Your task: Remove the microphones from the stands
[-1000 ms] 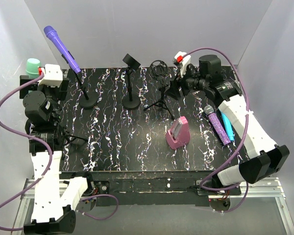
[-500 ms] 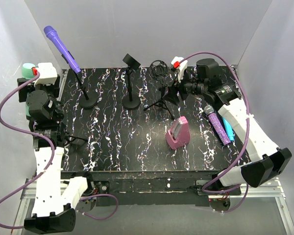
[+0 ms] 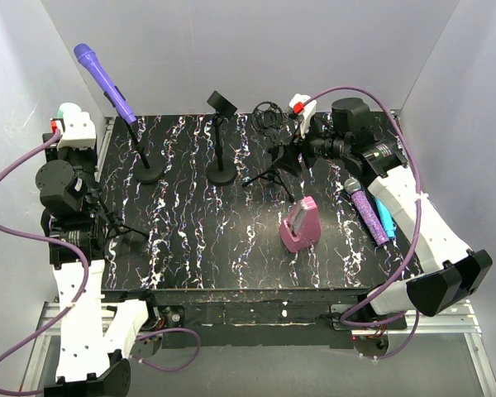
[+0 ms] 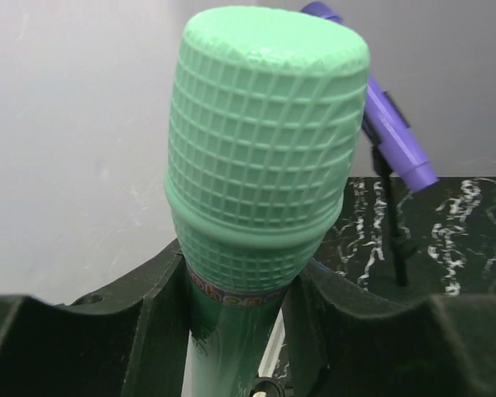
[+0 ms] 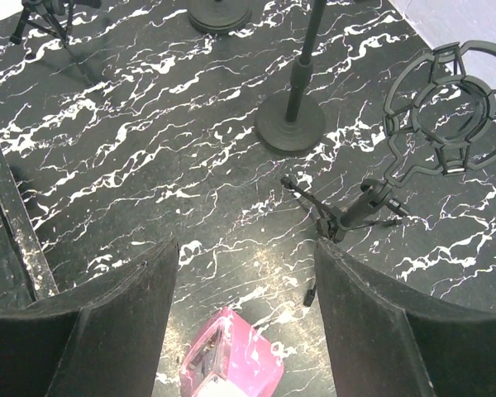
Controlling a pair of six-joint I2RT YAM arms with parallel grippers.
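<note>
A green microphone (image 4: 264, 149) stands upright at the table's far left edge, and only its mesh head (image 3: 64, 109) shows in the top view. My left gripper (image 4: 241, 263) is shut on its body just below the head, with both black fingers (image 4: 140, 314) pressed against it. Thin tripod legs (image 3: 120, 232) of a stand show below my left arm; the mount itself is hidden. My right gripper (image 5: 246, 248) hangs open over the table's right half with nothing between its fingers, seen in the top view (image 3: 288, 157) beside a tripod.
A purple microphone (image 3: 103, 73) leans in a round-base stand (image 3: 149, 172). An empty clip stand (image 3: 221, 169) and a shock-mount tripod (image 5: 446, 116) stand at the back. A pink case (image 3: 300, 225) and two loose microphones (image 3: 370, 212) lie at the right.
My left gripper's jaws have closed from wide open onto the green microphone. My right gripper edged left early on, then stayed put.
</note>
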